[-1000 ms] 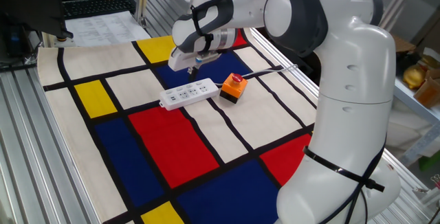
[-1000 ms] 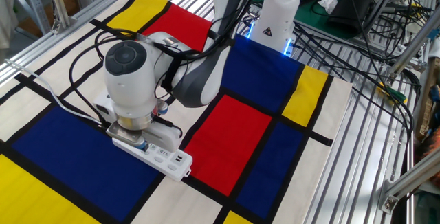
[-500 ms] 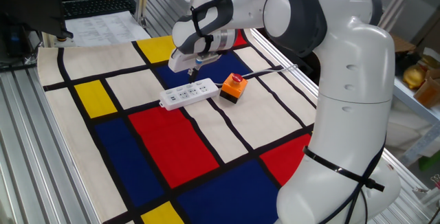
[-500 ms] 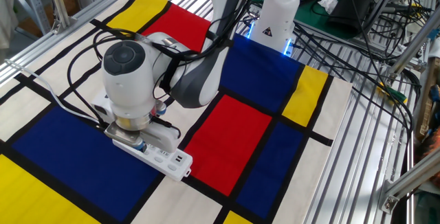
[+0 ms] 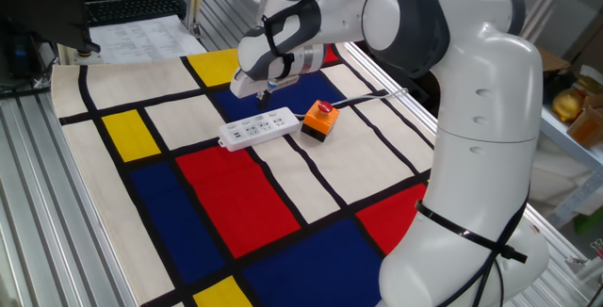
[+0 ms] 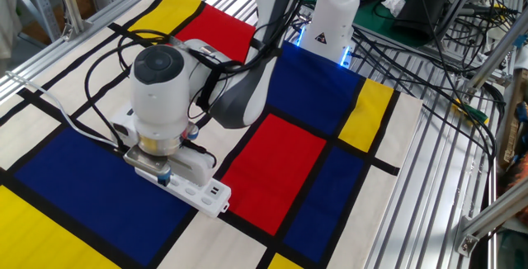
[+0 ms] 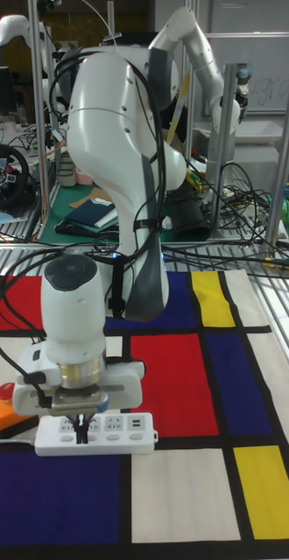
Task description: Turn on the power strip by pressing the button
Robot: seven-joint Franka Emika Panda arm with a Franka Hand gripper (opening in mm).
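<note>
Since the earlier frames the arm has drifted slightly at the same height over the strip end; small shift only, nothing else moved.

Left to right in the tall fixed view: the orange-and-black box with a red domed button (image 7: pixel 6 405) sits on the colour-block mat, at the left edge of the view. Just beside it lies the long flat white plastic power strip (image 7: pixel 96 435), lengthwise across a white panel, its thin white cord (image 5: pixel 363 98) running off past the box. The two-finger gripper (image 7: pixel 81 431) hangs directly over the strip's left end, fingertips close over or touching the top face. Fingers look narrow, pressed together as one point, fully shut.

The tiny flush switch button is not resolvable in any view; presumably at the strip end nearest the orange box, under the gripper.

Step in hand: press phase, tip poised at the switch end. Whether the switch has been flipped can't be judged; no indicator light visible.

Next move calls for a short straight downward push on the switch, tip centred so it does not slip into a socket or skid the light strip along the mat.
</note>
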